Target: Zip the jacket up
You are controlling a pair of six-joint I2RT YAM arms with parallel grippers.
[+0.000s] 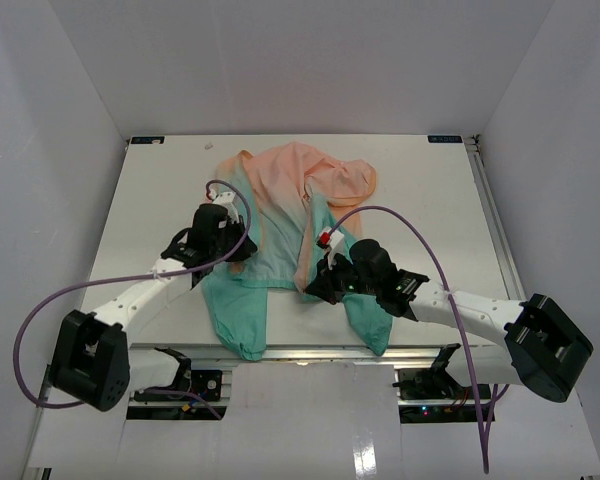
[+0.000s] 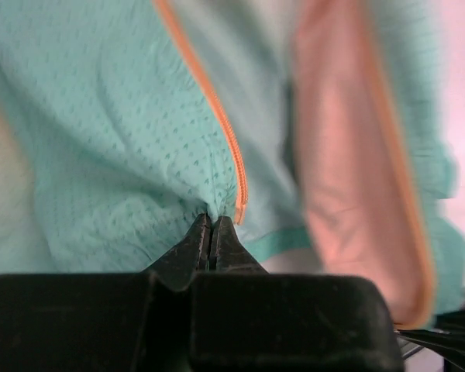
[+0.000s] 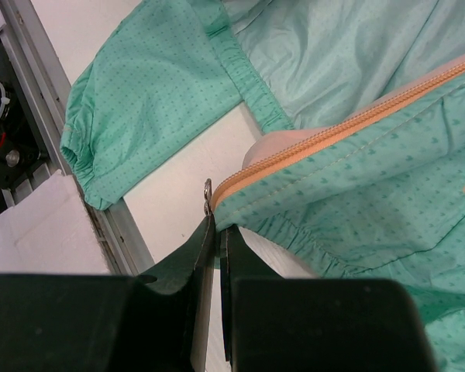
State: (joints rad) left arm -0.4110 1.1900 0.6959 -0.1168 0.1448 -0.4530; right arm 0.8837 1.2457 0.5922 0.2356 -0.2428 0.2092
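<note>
Now my left pincer (image 2: 211, 223) is closed tight on puckered teal fabric of the jacket (image 1: 280, 215), just beside the end of the orange zip (image 2: 217, 132). My right pincer (image 3: 217, 229) is pinched shut on the jacket's edge by the other zip half. The jacket lies mid-counter (image 1: 160, 190), its teal end reaching the near edge.

From above, the left gripper (image 1: 244, 243) and right gripper (image 1: 313, 285) cover parts of the jacket (image 1: 280, 200); the left wrist view blurs its peach side.
</note>
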